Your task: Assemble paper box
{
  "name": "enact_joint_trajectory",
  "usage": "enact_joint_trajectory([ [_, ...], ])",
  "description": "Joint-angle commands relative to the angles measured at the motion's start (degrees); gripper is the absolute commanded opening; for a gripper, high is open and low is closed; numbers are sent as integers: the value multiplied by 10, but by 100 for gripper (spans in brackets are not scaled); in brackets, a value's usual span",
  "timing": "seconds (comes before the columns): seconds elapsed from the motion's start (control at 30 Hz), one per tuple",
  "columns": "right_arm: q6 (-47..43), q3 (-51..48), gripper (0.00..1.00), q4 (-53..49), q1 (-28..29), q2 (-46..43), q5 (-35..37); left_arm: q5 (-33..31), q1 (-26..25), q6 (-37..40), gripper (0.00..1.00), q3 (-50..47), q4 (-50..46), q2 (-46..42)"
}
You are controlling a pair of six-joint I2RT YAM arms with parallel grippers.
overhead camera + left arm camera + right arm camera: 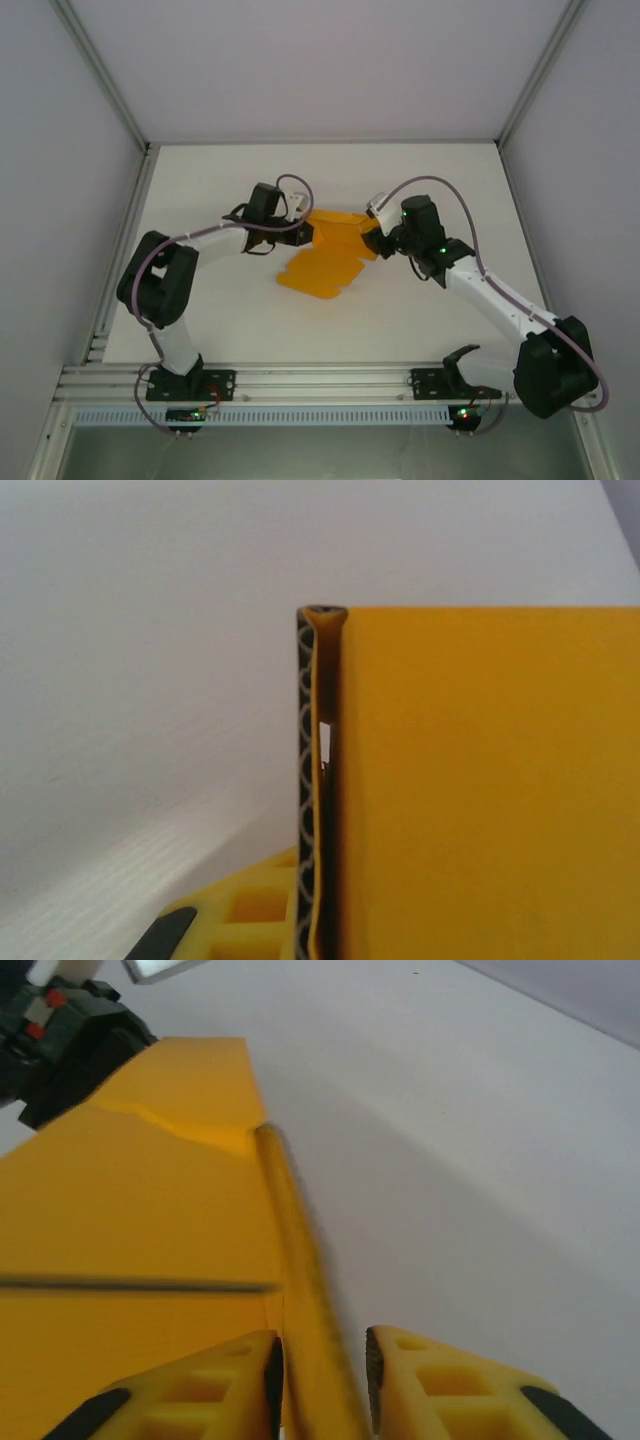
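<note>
The paper box [322, 268] is a bright orange card sheet lying partly folded in the middle of the white table. My left gripper [303, 230] is shut on its upper left flap. In the left wrist view one finger shows beside the card's ribbed black edge [305, 780], and the other finger is hidden behind the card. My right gripper [372, 240] is at the sheet's right edge. Its jaws [320, 1350] are closing round a raised flap [300, 1240], which is blurred. The rest of the sheet [140, 1220] stretches away to the left.
The white table [450, 180] is walled by pale panels and metal posts at the back corners. An aluminium rail [320, 380] with both arm bases runs along the near edge. The left arm's wrist [60, 1030] shows at the far end of the card.
</note>
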Motion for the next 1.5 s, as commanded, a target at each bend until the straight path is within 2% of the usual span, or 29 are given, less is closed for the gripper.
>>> enact_joint_trajectory([
  [0.0, 24, -11, 17, 19, 6, 21, -12, -15, 1, -31, 0, 30, -41, 29],
  [0.07, 36, -17, 7, 28, 17, 29, 16, -52, 1, -57, 0, 36, -47, 39],
  [0.2, 45, -44, 0, 68, 51, 25, 100, -203, -2, -123, 0, 67, -125, 53],
  [0.33, 51, -67, 0, 106, 74, 28, 124, -294, -3, -156, 0, 104, -196, 78],
  [0.47, 56, -66, 0, 106, 86, 46, 156, -355, -13, -164, 0, 139, -254, 101],
  [0.6, 57, -67, 0, 110, 88, 51, 154, -401, -18, -176, 0, 147, -280, 107],
  [0.73, 56, -63, 0, 96, 88, 57, 139, -403, -18, -176, 0, 159, -298, 121],
  [0.8, 56, -65, 0, 94, 88, 60, 139, -369, -17, -161, 0, 153, -272, 121],
  [0.93, 51, -76, 0, 102, 87, 64, 95, -290, -19, -127, 0, 115, -175, 104],
  [1.03, 45, -84, 0, 106, 85, 62, 73, -256, -18, -118, 13, 97, -133, 94],
  [1.23, 36, -85, 0, 89, 74, 58, 54, -212, -16, -104, 28, 59, -67, 63],
  [1.47, 33, -83, 0, 77, 60, 53, 28, -164, 1, -102, 33, -3, 64, 32],
])
